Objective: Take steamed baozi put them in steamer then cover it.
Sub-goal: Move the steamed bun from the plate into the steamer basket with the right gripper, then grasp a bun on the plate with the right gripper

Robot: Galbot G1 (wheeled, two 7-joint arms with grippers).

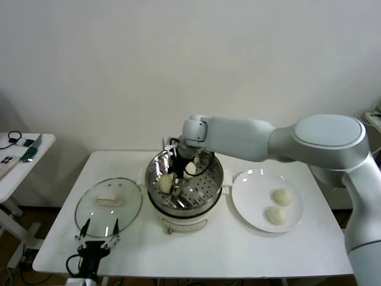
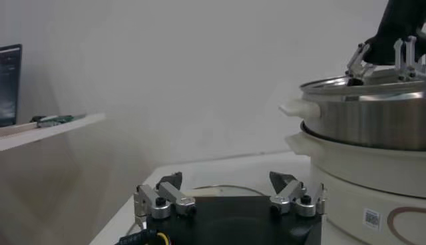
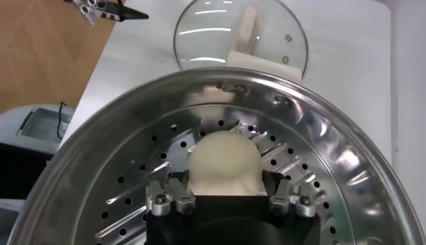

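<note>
Baozi: two inside steamer (image 1: pixel 184 193) on its perforated tray, two on white plate (image 1: pixel 253 205) to its right. Right gripper (image 3: pixel 223 200) down in the pot, fingers either side of one bun (image 3: pixel 223 163), touching it. Left gripper (image 1: pixel 98 233) idle by glass lid (image 1: pixel 109 205), jaws wide, empty.

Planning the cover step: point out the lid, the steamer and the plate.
Lid (image 1: pixel 109 207), head view, glass dome.
Steamer (image 1: pixel 209 189), head view, inner steel wall.
Plate (image 1: pixel 250 193), head view, bare white area left of the buns.
</note>
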